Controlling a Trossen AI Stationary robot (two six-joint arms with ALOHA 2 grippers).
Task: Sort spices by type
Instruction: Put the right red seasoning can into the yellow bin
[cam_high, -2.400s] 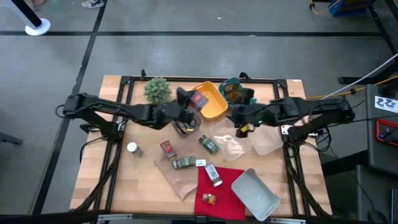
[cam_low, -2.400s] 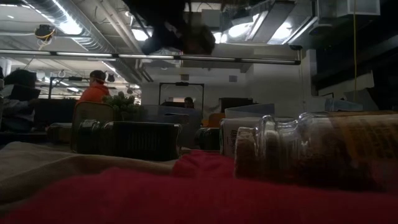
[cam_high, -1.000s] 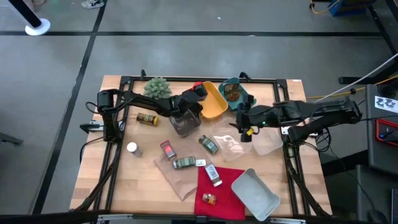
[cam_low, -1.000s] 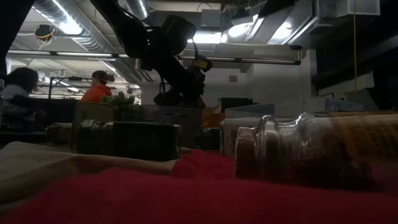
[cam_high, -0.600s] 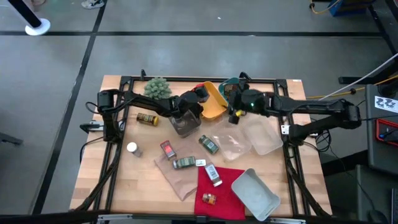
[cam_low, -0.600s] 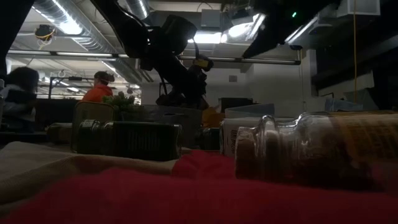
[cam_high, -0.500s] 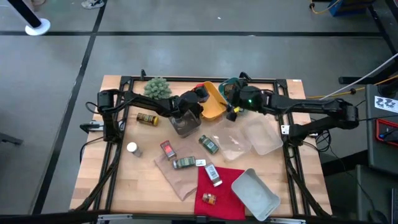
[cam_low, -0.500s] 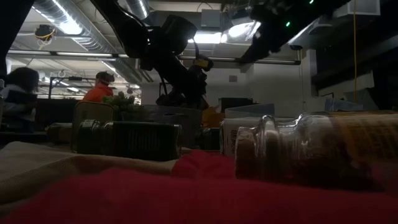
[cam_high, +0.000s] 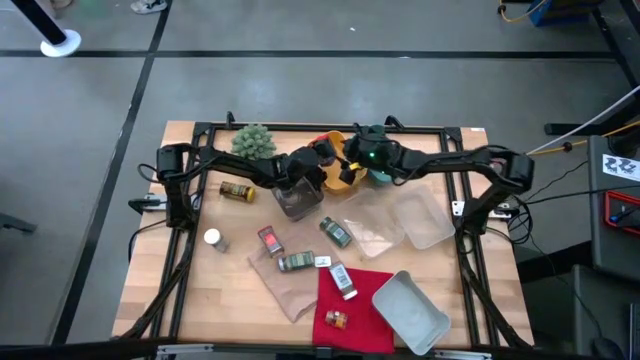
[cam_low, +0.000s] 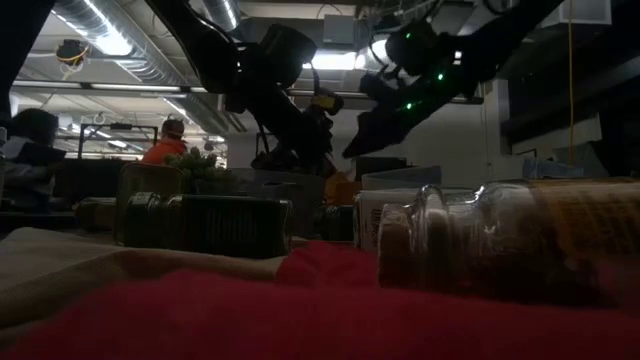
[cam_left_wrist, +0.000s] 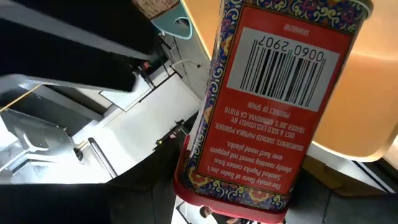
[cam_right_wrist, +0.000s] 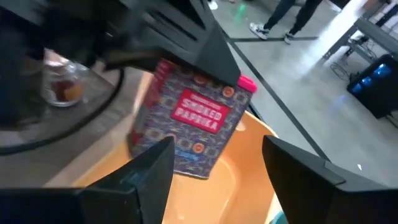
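High view: the left claw (cam_high: 322, 153) sits at the upper middle of the desk (cam_high: 230, 285), over the near-left rim of the orange tray (cam_high: 350, 176), pinching a red tin (cam_high: 322, 148). The right claw (cam_high: 348, 163) reaches in from the right and meets it over the same tray, beside the teal tray (cam_high: 384, 176); its fingers stand spread. A clear tub (cam_high: 297, 198) lies just below the left claw. Other spices are scattered: a brown jar (cam_high: 237, 190) at the left, a white cap (cam_high: 212, 238) lower left, a second red tin (cam_high: 270, 240), two green-capped jars (cam_high: 336, 232) (cam_high: 296, 262) in the middle, a white jar (cam_high: 343, 282) and a small amber jar (cam_high: 336, 320) on the red cloth (cam_high: 365, 300). A grey tray (cam_high: 412, 312) sits at the lower right, clear trays (cam_high: 425, 222) at the right, a green plant (cam_high: 253, 143) at the upper left.

Low view: both arms hang dark in the upper middle, the right arm lit with green dots. A glass jar (cam_low: 500, 240) lies on its side at the right foreground, on the red cloth (cam_low: 200, 320).

Left wrist view: the red tin (cam_left_wrist: 273, 93) fills the frame, barcode side showing, over the orange tray (cam_left_wrist: 367, 93).

Right wrist view: two spread fingers (cam_right_wrist: 143, 180) frame the paprika tin (cam_right_wrist: 193, 118), which the other claw grips above the orange tray (cam_right_wrist: 236, 180).
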